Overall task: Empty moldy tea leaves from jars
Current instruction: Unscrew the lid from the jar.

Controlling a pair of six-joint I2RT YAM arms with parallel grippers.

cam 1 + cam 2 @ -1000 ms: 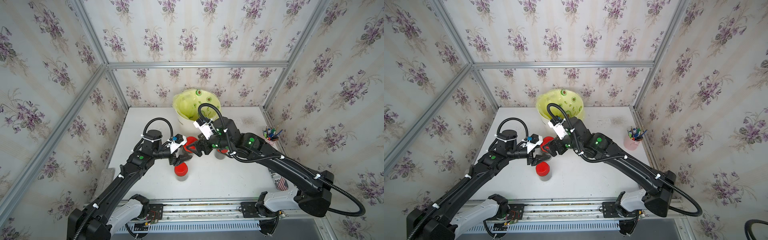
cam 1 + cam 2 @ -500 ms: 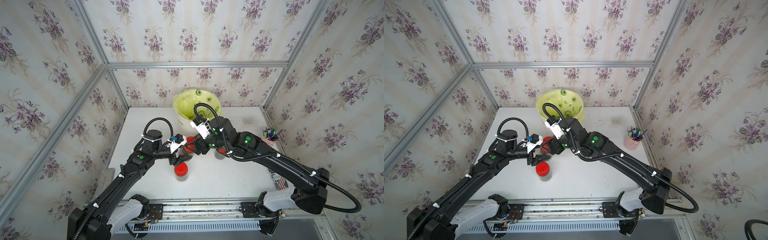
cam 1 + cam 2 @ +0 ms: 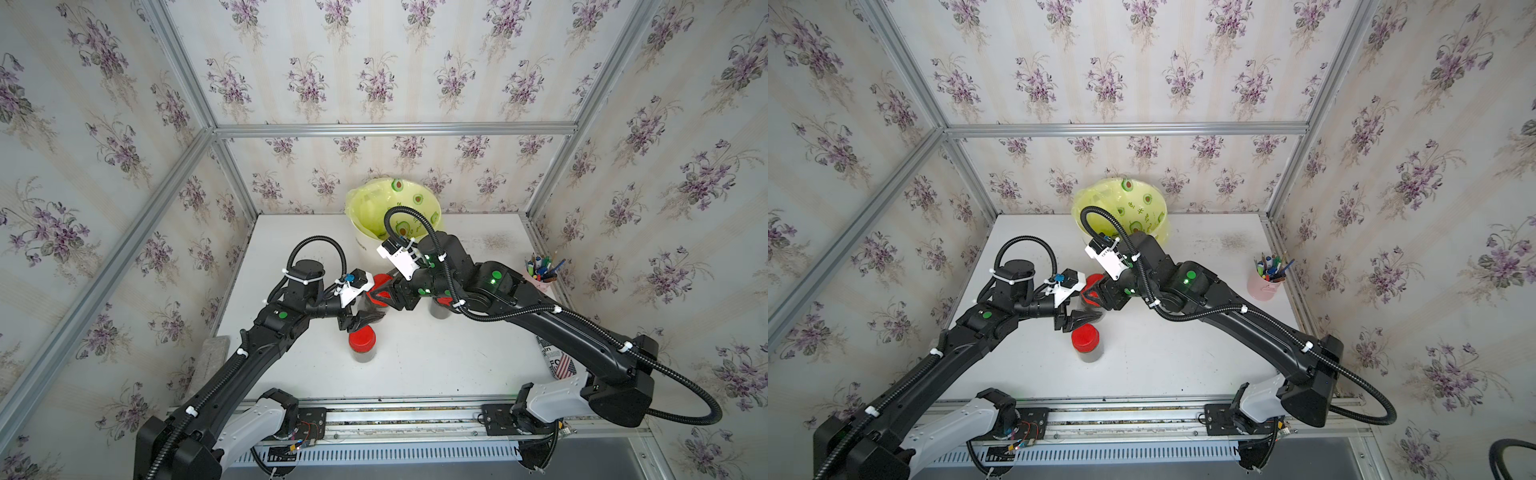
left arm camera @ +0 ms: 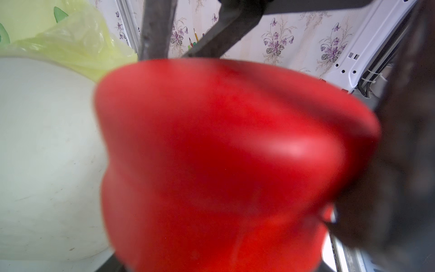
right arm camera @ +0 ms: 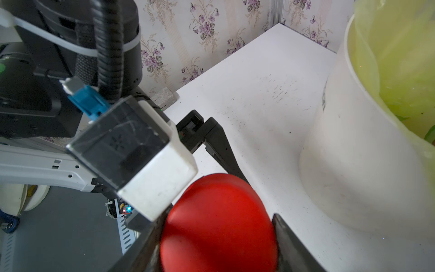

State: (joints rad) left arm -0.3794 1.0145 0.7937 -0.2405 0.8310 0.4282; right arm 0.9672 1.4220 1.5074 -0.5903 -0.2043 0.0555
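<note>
My left gripper (image 3: 367,318) is shut on the body of a clear jar, held tilted well above the table. That jar's red cap (image 3: 380,279) fills the left wrist view (image 4: 223,153), blurred. My right gripper (image 5: 217,237) is shut on this cap, a finger pressed to each side; in both top views it (image 3: 1090,291) reaches in from the right. A second jar (image 3: 361,342) stands upright just in front, its wall looking pale grey. A third jar (image 3: 439,310) is mostly hidden under my right arm.
The cream bin (image 3: 365,246) with the yellow avocado-print bag (image 3: 1121,208) stands at the back, close behind the grippers. At the right edge is a pink pen cup (image 3: 540,277). A grey block (image 3: 216,347) lies at the left edge and a striped item (image 3: 559,366) at the right.
My right gripper has shifted slightly left onto the held jar's cap and its fingers have closed in on it. The left arm has not moved.
</note>
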